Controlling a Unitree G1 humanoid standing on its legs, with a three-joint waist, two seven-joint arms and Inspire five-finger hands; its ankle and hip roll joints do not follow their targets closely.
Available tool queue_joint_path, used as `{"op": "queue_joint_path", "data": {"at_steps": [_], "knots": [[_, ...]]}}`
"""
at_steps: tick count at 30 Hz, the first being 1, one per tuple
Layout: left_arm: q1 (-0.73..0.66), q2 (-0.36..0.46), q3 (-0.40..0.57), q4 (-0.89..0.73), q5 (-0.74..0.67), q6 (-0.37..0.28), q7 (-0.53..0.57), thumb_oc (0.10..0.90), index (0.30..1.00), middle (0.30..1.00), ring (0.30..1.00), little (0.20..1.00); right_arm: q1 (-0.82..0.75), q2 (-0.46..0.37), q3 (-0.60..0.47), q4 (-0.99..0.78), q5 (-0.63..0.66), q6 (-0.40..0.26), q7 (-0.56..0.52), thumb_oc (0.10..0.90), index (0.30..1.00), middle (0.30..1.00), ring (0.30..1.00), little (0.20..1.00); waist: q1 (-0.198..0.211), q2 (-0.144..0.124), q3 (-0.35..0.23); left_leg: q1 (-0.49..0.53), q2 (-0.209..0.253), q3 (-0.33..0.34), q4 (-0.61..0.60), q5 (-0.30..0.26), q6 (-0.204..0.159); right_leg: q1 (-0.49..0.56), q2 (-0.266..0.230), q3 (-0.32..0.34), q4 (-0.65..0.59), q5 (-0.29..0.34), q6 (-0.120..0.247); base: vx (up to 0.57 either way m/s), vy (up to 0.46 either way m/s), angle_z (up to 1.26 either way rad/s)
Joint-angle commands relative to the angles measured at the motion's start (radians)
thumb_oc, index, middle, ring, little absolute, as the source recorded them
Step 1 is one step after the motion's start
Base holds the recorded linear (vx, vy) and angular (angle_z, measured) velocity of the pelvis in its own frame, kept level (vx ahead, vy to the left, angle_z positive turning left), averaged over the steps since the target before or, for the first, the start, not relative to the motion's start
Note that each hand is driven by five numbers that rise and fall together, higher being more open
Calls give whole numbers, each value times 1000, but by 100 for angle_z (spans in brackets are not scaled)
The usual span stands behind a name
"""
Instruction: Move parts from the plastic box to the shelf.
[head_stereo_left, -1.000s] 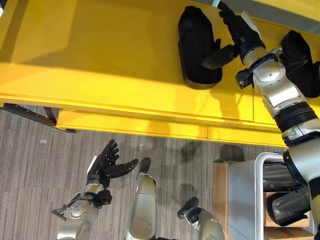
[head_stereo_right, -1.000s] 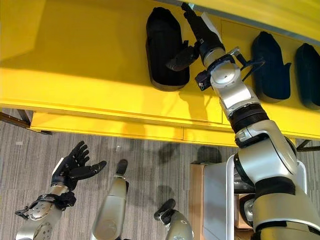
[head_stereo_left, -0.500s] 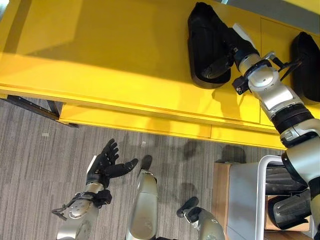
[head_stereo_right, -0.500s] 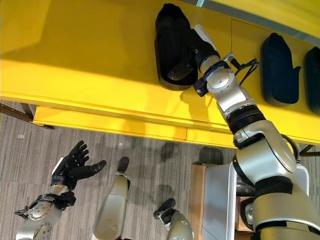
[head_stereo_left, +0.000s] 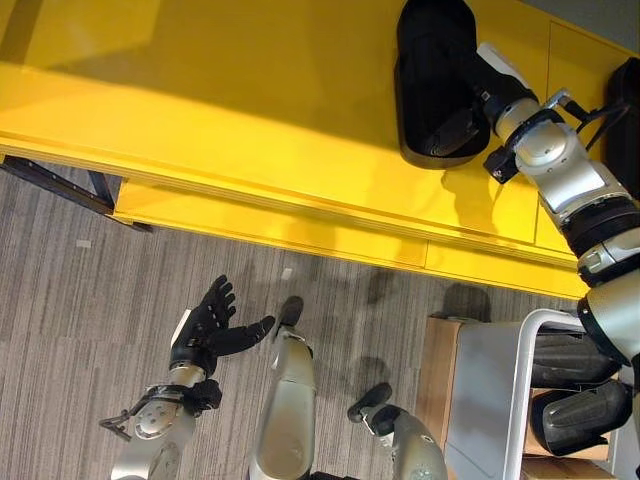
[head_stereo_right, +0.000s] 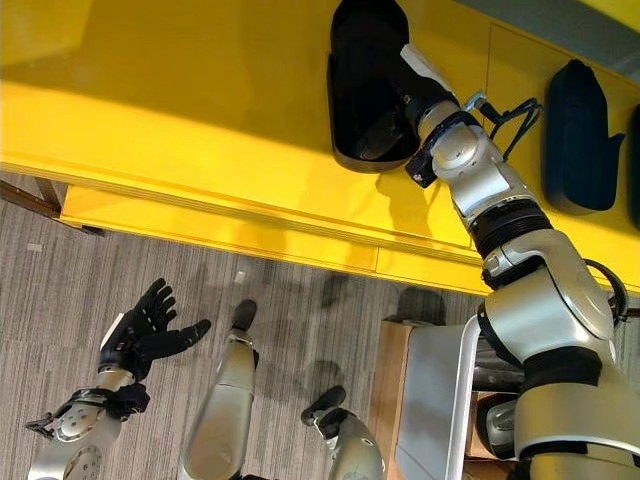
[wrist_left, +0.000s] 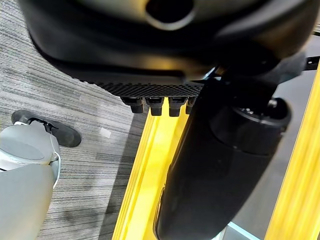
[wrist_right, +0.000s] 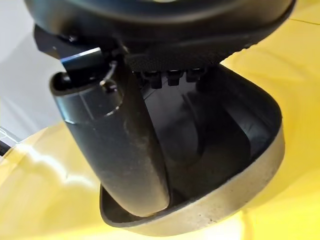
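1. The right hand (head_stereo_right: 418, 88) reaches up onto the yellow shelf (head_stereo_left: 230, 110) and sits against the right side of a black part (head_stereo_left: 432, 75) lying there.
2. In the right wrist view the thumb (wrist_right: 120, 150) reaches down into the hollow of the black part (wrist_right: 220, 165), close to its inner wall, while the fingers (wrist_right: 170, 77) show as short dark tips above that hollow.
3. Whether the fingers are clamped on the part's wall or merely resting inside it cannot be told; their ends are hidden within the part in both eye views.
4. The part lies flat on the shelf with its pale-edged rounded end toward the shelf's front edge.
5. Another black part (head_stereo_right: 580, 120) lies on the shelf to the right of the right arm, well apart from the first.
6. The left hand (head_stereo_left: 205, 325) hangs low over the grey striped floor (head_stereo_left: 80, 330), fingers apart and relaxed, holding nothing.
7. The left wrist view adds the shelf's yellow front edge (wrist_left: 145, 175) running past that hand's thumb.
8. At the lower right of the left eye view, more black parts (head_stereo_left: 580, 415) lie in a box beside a pale frame (head_stereo_left: 520, 380).
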Motion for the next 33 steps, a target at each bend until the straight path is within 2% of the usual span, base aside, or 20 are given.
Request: {"op": "queue_joint_path", "data": {"at_steps": [1,20,33], "knots": [[1,34,41,-112,-4,-78,-25,900,1000,1000,1000,1000,-111,-67,34,61,-30,-3,-21,900,1000,1000,1000,1000,14,13,10,67,38,35,40,-147,30,-77,21,76,57,105,14,0,0,0],[-10,34,37,-107,-9,-83,-13,900,1000,1000,1000,1000,-82,-23,-35,182,-47,12,-46,900,1000,1000,1000,1000,9,32,14,47,33,35,59,-155,34,-106,19,82,81,89,6,0,0,0],[-16,46,35,-105,-8,-83,-18,900,1000,1000,1000,1000,-65,-37,-61,188,-45,12,-53,900,1000,1000,1000,1000,-1,35,14,50,32,37,59,-154,34,-110,17,83,83,90,6,0,0,0]]}}
